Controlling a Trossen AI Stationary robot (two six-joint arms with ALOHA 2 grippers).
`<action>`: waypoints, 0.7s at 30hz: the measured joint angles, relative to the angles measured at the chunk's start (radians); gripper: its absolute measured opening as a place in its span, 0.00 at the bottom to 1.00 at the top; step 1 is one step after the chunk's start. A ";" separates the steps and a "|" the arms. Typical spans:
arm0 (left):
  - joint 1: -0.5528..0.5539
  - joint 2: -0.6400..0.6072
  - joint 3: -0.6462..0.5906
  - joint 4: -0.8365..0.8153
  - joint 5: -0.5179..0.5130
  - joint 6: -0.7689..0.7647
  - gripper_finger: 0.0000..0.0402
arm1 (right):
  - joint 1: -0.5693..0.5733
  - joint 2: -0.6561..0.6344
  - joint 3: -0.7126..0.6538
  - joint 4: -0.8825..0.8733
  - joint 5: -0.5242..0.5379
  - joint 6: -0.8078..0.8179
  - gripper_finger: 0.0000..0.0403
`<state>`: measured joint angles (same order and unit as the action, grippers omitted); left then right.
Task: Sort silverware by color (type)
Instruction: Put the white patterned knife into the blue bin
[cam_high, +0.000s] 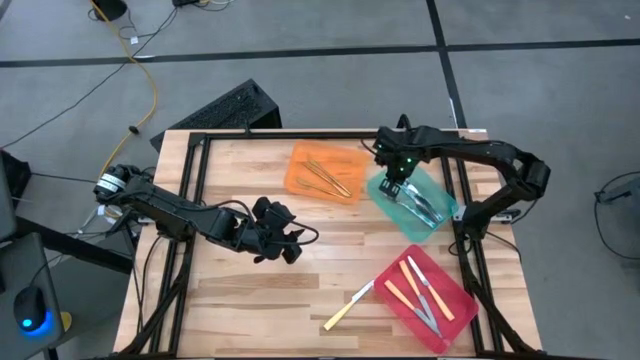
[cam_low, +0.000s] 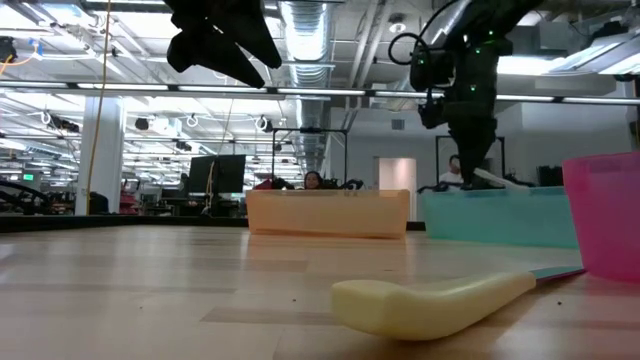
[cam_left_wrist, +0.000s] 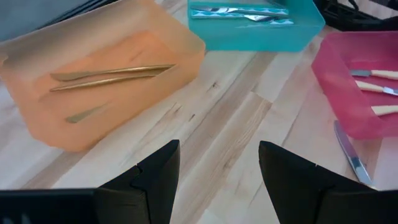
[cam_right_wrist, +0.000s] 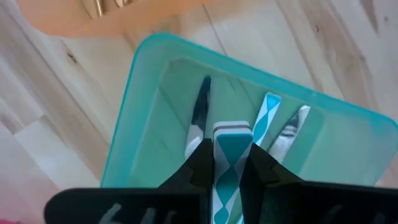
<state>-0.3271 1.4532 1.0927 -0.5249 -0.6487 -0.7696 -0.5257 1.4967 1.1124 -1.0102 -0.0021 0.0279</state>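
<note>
Right tool: the right tool (cam_right_wrist: 227, 158) was clamped narrowly on a blue-patterned utensil (cam_right_wrist: 229, 155) and hung over the teal tray (cam_high: 384, 201), above the blue-handled pieces (cam_high: 420, 205) already lying in it.
Left tool: the left tool (cam_left_wrist: 217, 177) stood wide with nothing between its fingers, above bare desk (cam_high: 230, 290) near the middle, well apart from every tray.
Orange tray: the orange tray (cam_high: 300, 180) held the gold utensils (cam_high: 328, 176); three showed in the left wrist view.
Red tray: the red tray (cam_high: 455, 320) held the yellow-orange-handled utensils (cam_high: 420, 290), three of them.
Still loose: one pale-yellow-handled knife (cam_high: 347, 307) lay on the desk just beside the red tray, outside it.
Progress: judged nearly finished; gold and most others were sorted, the held blue piece was not yet released, and the loose knife was left for the red tray.
Writing: no brand, label or readable lettering showed on trays, utensils or arms.
</note>
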 joint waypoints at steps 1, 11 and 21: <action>0.000 0.000 0.000 0.000 0.000 -0.003 0.50 | -0.002 0.000 -0.004 0.013 0.000 0.000 0.13; 0.000 0.000 0.000 0.000 0.001 -0.003 0.50 | -0.033 0.000 -0.078 0.103 -0.053 0.005 0.13; 0.000 0.000 0.000 -0.001 0.002 0.005 0.50 | -0.031 0.000 -0.139 0.214 -0.076 0.009 0.13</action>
<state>-0.3271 1.4532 1.0927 -0.5255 -0.6471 -0.7650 -0.5571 1.4963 0.9731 -0.7967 -0.0776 0.0367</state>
